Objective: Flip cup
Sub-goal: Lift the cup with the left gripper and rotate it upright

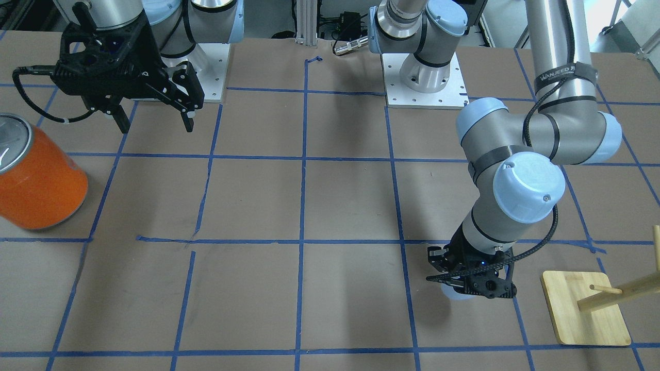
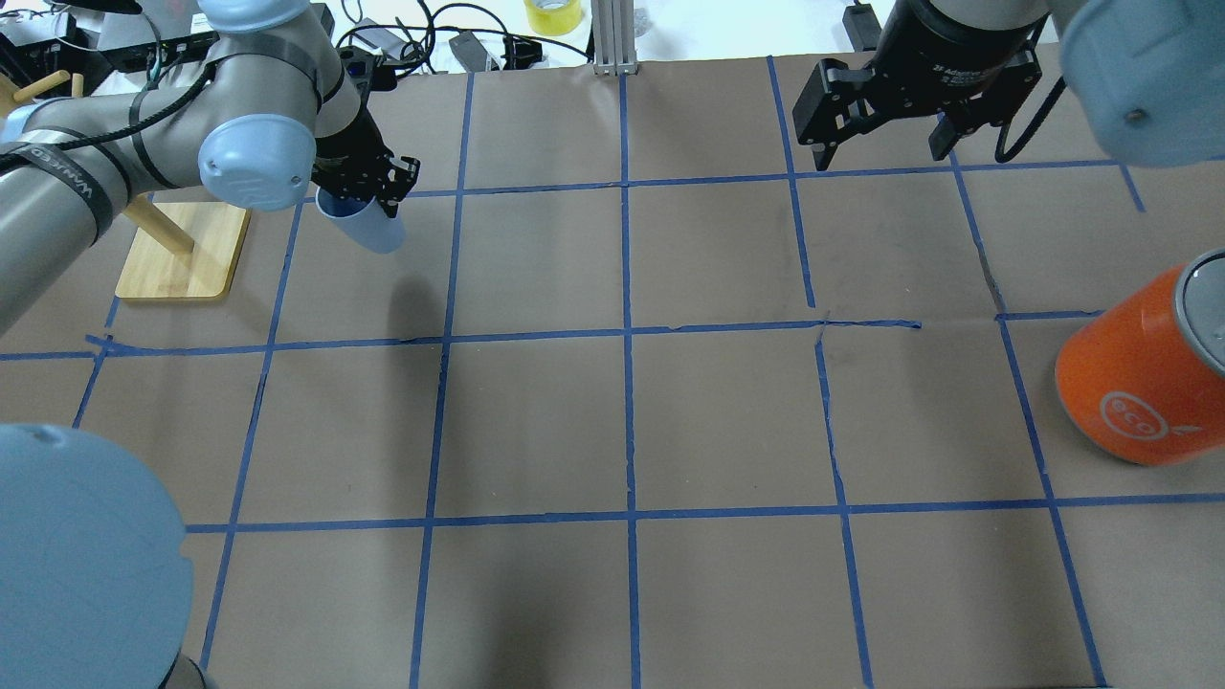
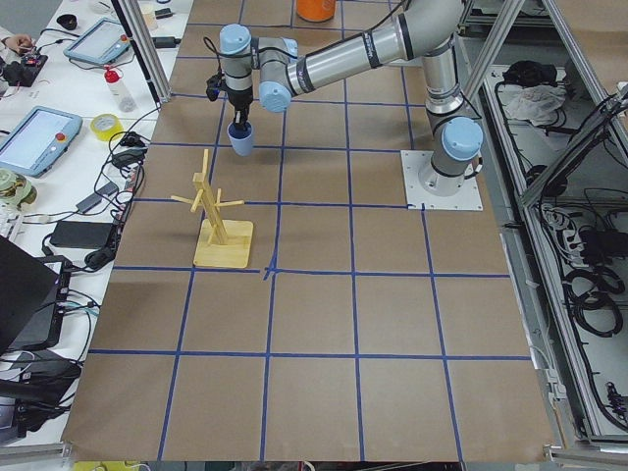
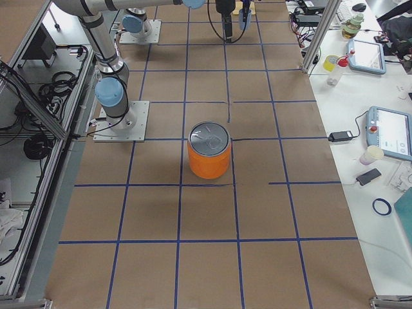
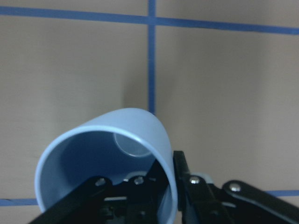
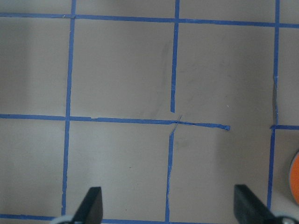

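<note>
Rack (image 2: 182, 254) of pale wood at far left in the overhead view, on a flat square base. Stood on the brown table (image 2: 622, 421) near its far edge. Just right of the rack, left gripper (image 2: 373, 191), jaws drawn almost together. Pinched the cup (image 2: 375, 233) by its wall at the rim, one finger inside the mouth and the other outside, as seen from the left wrist. Held it tilted below the wrist, light blue mouth up toward the gripper, closed bottom down toward the table. The bottom was clear of the table. Farther right, blue tape lines, crossed into a grid of squares. Beyond the middle, near the far edge, right gripper (image 2: 882, 148), well apart from the cup. Hung above the table with jaws spread wide and nothing between them. At far right, orange can (image 2: 1139, 383) with a silver lid, upright on the table.
</note>
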You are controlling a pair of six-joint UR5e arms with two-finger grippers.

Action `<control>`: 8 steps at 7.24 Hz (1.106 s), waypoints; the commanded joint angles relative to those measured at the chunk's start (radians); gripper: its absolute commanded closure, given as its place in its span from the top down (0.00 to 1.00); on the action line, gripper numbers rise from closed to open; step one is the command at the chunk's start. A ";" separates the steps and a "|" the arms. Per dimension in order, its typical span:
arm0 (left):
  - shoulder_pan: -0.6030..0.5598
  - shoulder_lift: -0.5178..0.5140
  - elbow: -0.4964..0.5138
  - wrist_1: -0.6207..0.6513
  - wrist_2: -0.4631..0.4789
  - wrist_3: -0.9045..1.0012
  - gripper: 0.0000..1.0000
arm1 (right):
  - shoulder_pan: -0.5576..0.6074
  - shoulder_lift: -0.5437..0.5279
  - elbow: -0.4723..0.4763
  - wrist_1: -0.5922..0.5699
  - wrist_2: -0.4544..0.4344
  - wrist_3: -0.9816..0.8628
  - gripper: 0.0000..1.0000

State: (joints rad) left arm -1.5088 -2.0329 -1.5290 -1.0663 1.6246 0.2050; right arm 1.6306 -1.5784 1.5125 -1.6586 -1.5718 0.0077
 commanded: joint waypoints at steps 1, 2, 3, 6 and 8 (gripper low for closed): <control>0.022 -0.059 0.007 0.075 0.052 0.077 0.00 | 0.000 0.000 0.000 -0.001 0.001 0.000 1.00; 0.028 -0.067 0.016 0.081 0.055 0.092 0.00 | 0.000 0.000 0.000 0.000 0.001 0.000 1.00; 0.029 -0.082 0.013 0.086 0.055 0.088 0.00 | 0.000 0.000 0.000 0.000 0.001 0.000 1.00; 0.029 -0.104 0.013 0.111 0.052 0.071 0.00 | 0.000 0.000 0.000 0.000 0.001 0.000 1.00; 0.029 -0.099 0.016 0.111 0.043 0.071 0.77 | 0.000 0.000 0.000 0.000 0.001 0.000 1.00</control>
State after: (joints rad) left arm -1.4803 -2.1347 -1.5152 -0.9563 1.6731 0.2775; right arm 1.6306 -1.5785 1.5125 -1.6589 -1.5708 0.0077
